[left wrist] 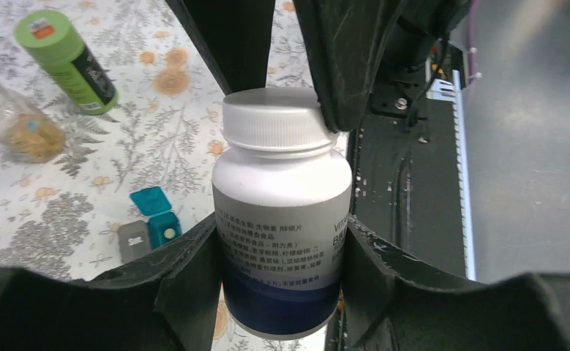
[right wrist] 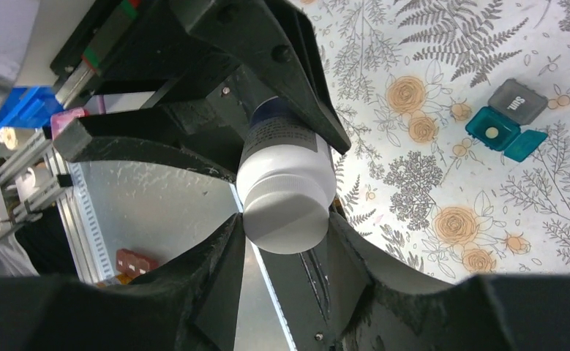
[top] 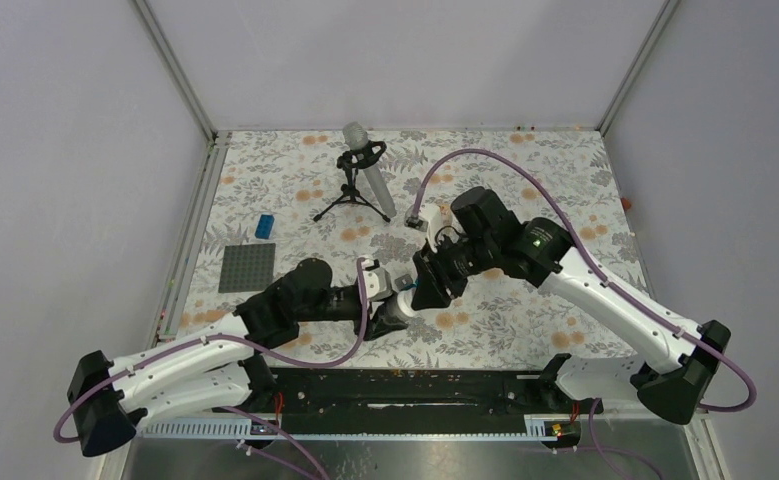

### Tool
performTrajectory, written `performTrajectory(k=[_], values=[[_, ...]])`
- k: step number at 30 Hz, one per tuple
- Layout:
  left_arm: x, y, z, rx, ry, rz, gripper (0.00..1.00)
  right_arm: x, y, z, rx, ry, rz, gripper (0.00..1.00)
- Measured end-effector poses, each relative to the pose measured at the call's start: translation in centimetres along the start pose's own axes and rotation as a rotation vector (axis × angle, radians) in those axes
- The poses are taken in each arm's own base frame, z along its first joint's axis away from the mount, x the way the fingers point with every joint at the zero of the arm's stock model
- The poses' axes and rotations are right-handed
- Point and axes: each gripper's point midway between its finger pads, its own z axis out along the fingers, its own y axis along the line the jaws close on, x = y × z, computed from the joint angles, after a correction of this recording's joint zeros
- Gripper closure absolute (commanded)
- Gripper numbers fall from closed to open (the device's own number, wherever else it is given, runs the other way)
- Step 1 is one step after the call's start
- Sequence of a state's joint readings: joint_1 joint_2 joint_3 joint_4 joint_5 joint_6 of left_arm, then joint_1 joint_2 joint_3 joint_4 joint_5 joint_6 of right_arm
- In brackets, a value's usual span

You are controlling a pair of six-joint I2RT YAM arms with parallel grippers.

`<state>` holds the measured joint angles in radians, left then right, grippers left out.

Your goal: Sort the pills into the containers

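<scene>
Left gripper (left wrist: 278, 248) jaws clamped on white pill bottle (left wrist: 282, 191), right gripper (right wrist: 285, 225) jaws gripping its cap (left wrist: 271, 117)

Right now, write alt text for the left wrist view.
The left gripper holds a white pill bottle; the right gripper clamps its cap. A green bottle and open teal pillbox lie on the floral table.
</scene>
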<state>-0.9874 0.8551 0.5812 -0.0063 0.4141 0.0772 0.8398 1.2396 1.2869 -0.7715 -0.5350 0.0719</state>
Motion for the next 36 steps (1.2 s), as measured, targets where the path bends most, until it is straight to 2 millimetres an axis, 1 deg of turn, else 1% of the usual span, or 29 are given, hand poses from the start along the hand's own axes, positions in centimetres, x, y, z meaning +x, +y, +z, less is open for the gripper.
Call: performTrajectory(k=[5,9,14,17,20,22,26,28,30,32,36], values=[[-0.3,-1.2,0.2,0.073,-0.003,-0.004,1.00,0.8,0.9,-0.3,-0.062,-0.006,-0.085,0.55],[-0.6,-1.7,0.2,0.102,-0.006,-0.012,1.00,0.9,1.3,-0.6,-0.082,-0.026,-0.136,0.55],[-0.7,-1.4,0.2,0.085,-0.007,-0.022,1.00,0.5,1.2,-0.5,-0.073,-0.040,-0.126,0.54],[-0.5,-0.7,0.3,0.043,-0.002,-0.023,1.00,-0.1,0.6,-0.2,-0.036,-0.056,-0.080,0.52],[-0.3,0.2,0.5,0.002,0.007,-0.024,1.00,-0.5,-0.1,0.1,0.016,-0.071,0.009,0.48],[-0.1,0.7,0.5,-0.023,0.012,-0.022,1.00,-0.9,-0.5,0.3,0.050,-0.083,0.081,0.41],[-1.4,1.1,0.9,-0.034,-0.036,0.013,1.00,-2.4,-1.0,1.2,0.093,-0.134,0.220,0.26],[-2.4,1.1,1.0,-0.033,-0.075,0.034,1.00,-3.1,-1.5,1.5,0.128,-0.169,0.268,0.20],[-3.4,1.1,1.1,-0.037,-0.114,0.051,1.00,-3.7,-2.1,1.4,0.169,-0.200,0.307,0.16],[-3.8,1.2,1.0,-0.043,-0.129,0.057,1.00,-4.2,-2.6,1.1,0.205,-0.227,0.327,0.13],[-4.4,1.7,0.9,-0.068,-0.156,0.066,1.00,-4.8,-2.8,0.7,0.239,-0.257,0.340,0.08]])
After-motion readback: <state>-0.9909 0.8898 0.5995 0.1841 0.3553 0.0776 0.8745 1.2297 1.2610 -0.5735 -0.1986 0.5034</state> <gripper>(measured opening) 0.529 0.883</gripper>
